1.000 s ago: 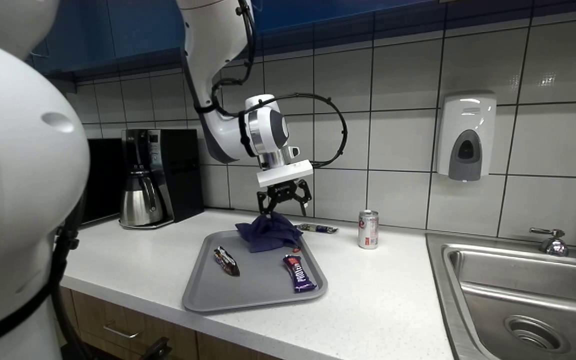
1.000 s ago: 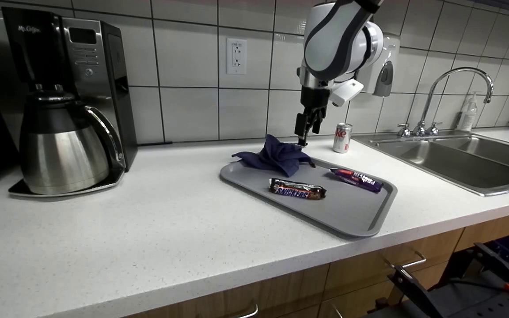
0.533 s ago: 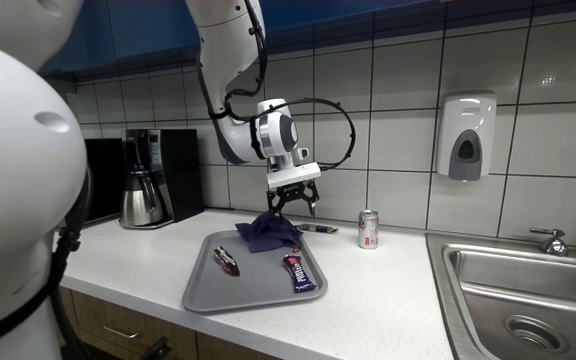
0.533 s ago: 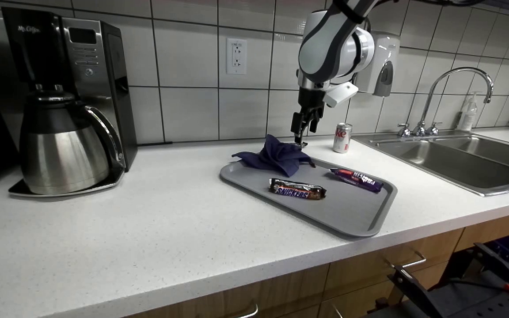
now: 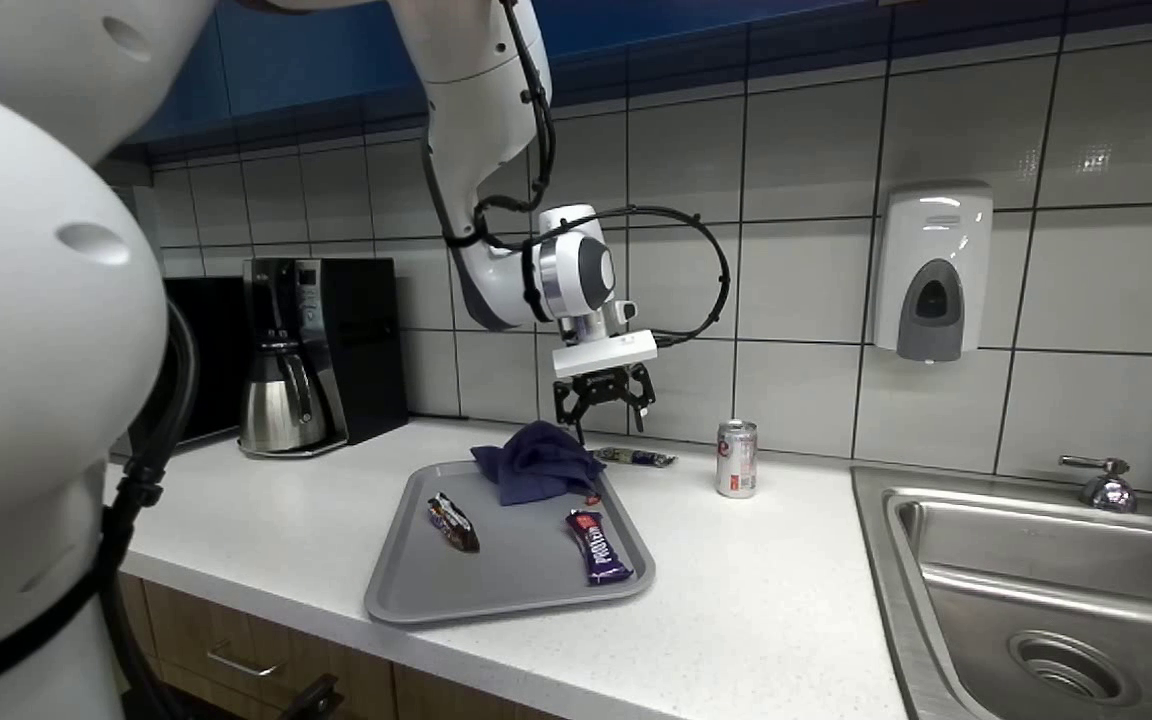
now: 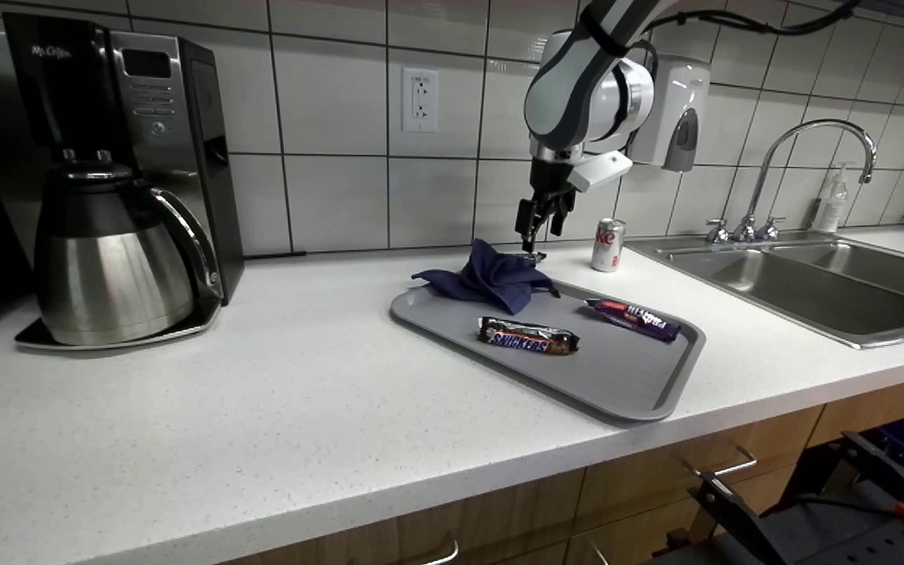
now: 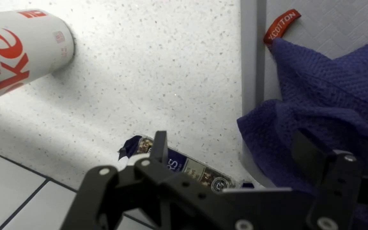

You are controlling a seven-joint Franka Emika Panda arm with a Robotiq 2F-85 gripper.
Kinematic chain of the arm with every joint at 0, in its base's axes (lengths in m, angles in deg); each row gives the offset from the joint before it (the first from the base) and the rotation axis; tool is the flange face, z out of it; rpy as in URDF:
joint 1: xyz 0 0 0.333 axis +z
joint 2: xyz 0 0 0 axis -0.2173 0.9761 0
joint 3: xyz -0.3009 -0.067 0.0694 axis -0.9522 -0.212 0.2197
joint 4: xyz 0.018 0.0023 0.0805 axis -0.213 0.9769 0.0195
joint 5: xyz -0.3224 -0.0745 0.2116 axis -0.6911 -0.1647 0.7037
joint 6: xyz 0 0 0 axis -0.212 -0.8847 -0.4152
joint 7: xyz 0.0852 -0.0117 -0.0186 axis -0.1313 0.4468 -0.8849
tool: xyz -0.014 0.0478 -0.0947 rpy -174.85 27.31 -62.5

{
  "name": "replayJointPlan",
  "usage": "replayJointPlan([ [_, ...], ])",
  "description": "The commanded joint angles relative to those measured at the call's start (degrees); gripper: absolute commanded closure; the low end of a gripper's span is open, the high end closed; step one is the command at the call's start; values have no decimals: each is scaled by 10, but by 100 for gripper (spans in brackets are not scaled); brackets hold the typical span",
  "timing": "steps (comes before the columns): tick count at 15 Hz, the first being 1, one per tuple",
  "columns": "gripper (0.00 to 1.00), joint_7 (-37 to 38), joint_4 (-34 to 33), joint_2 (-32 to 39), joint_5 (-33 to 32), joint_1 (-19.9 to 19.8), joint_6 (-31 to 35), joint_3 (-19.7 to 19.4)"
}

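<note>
My gripper [image 5: 610,432] is open and empty, pointing down above the back of the counter; it also shows in an exterior view [image 6: 542,239]. In the wrist view [image 7: 235,140] one finger is over a wrapped nut bar [image 7: 187,166], the other over a crumpled dark blue cloth [image 7: 324,95]. The nut bar lies by the wall behind the tray [image 5: 636,457], partly hidden by the gripper in the wrist view. The cloth [image 5: 539,465] lies over the back edge of a grey tray [image 5: 506,590]. A Snickers bar [image 6: 528,336] and a purple protein bar [image 6: 634,319] lie on the tray.
A Diet Coke can [image 5: 736,458] stands upright right of the nut bar. The tiled wall [image 5: 686,390] is close behind the gripper. A steel sink [image 5: 1066,600] is at the right, with a soap dispenser [image 5: 936,270] on the wall. A coffee maker [image 6: 122,251] stands at the left.
My gripper has moved from above the cloth to over the nut bar's near end, still open. The cloth, tray, bars and can have not moved.
</note>
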Motion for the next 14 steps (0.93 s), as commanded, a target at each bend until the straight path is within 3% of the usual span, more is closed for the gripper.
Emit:
replayJointPlan([
  [1,0,5,-54,33,16,-4,-33,1],
  [8,0,-35,-110,74,15,-12,-49,9],
  [14,0,-129,-162,103,25,-44,-89,36],
])
